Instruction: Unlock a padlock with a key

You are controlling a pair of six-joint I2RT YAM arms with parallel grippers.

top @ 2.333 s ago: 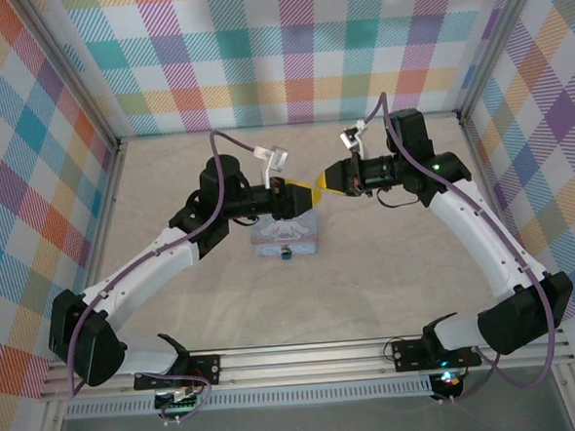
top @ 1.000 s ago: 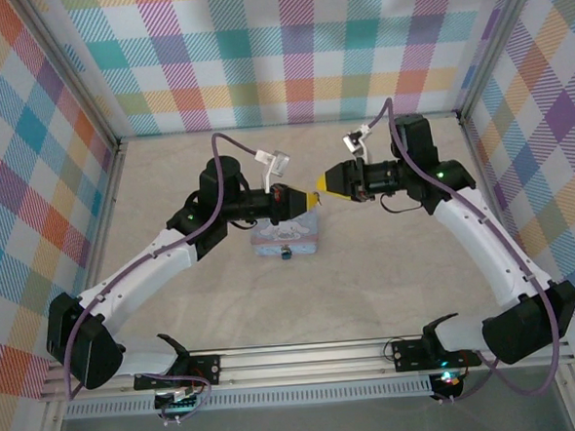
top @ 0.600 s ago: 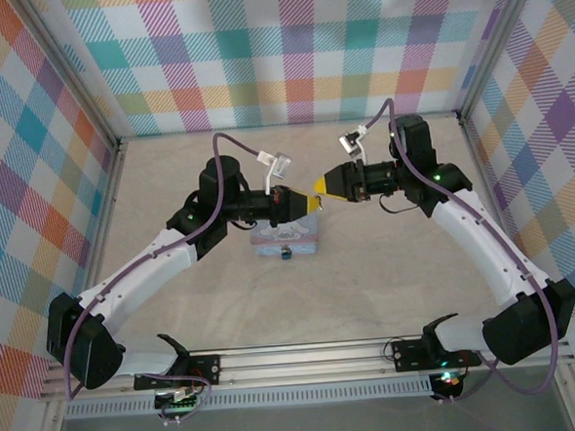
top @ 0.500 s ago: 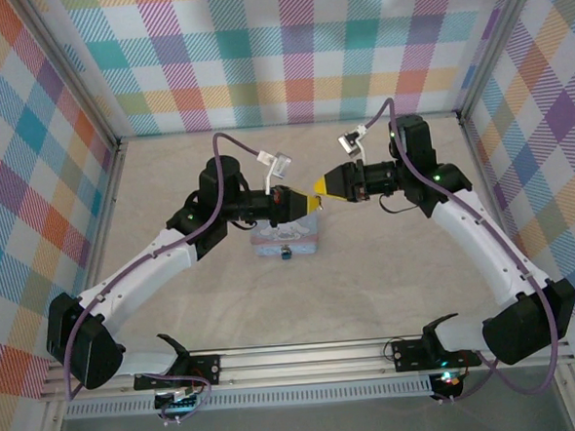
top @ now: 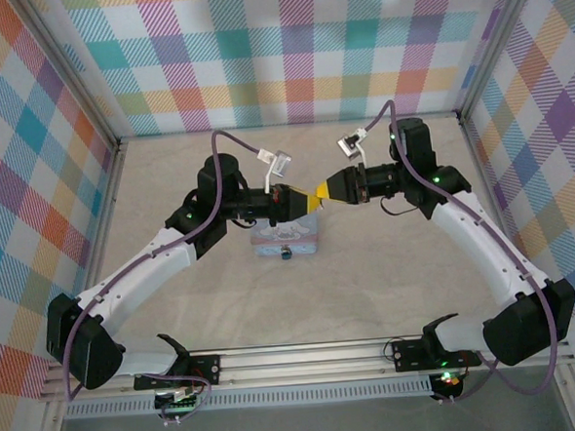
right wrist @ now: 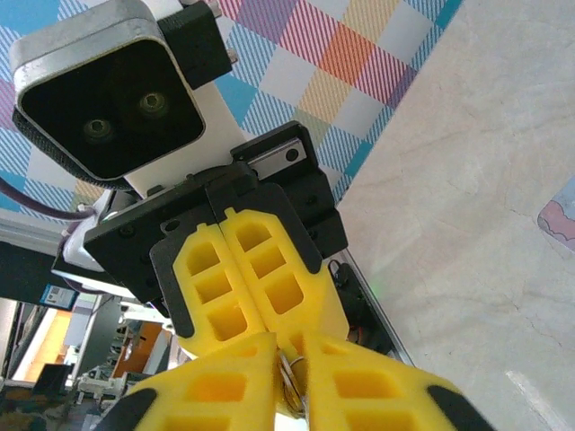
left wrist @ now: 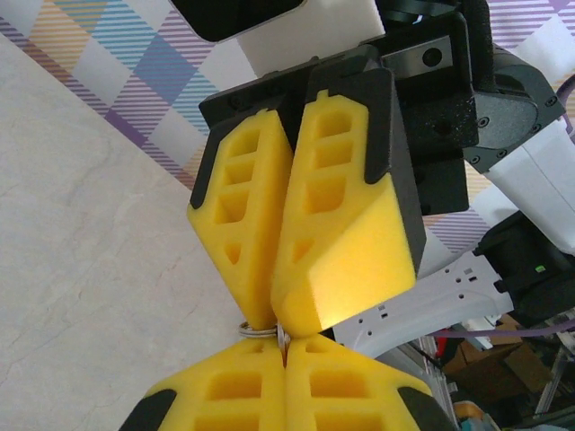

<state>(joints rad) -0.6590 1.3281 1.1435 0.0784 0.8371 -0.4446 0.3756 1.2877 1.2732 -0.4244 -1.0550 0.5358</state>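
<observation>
You had the left arm (top: pixel 153 258) and the right arm (top: pixel 484 233) meeting tip to tip in mid-air above the tin box (top: pixel 294 237), which read to me as a hand-over of the key (left wrist: pixel 280 338). The left jaws were pinched fully shut, with a thin grey sliver poking out of their seam. The right jaws were still closing, nose to nose against them, with a small gap showing. In the right wrist view the small wire ring (right wrist: pixel 289 373) sat in that gap, so both pairs seemed to be at the key, though I could not tell which one truly carried it. Passing it up there made sense, I judge, because so small and flat a thing would be awkward to pinch again off the surface (top: pixel 371 298). The padlock (top: pixel 284 253) sat at the near edge of the tin box, seemingly touching it, below the meeting point and a little nearer. It was too small for me to tell which way its keyhole faced. The left wrist hung over the far left part of the box, so you had less room there. The near side of the padlock was open, the right arm had bare surface beneath it, and the plaid walls (top: pixel 287 40) and the near rail (top: pixel 316 355) stood well apart from both pairs of jaws.
</observation>
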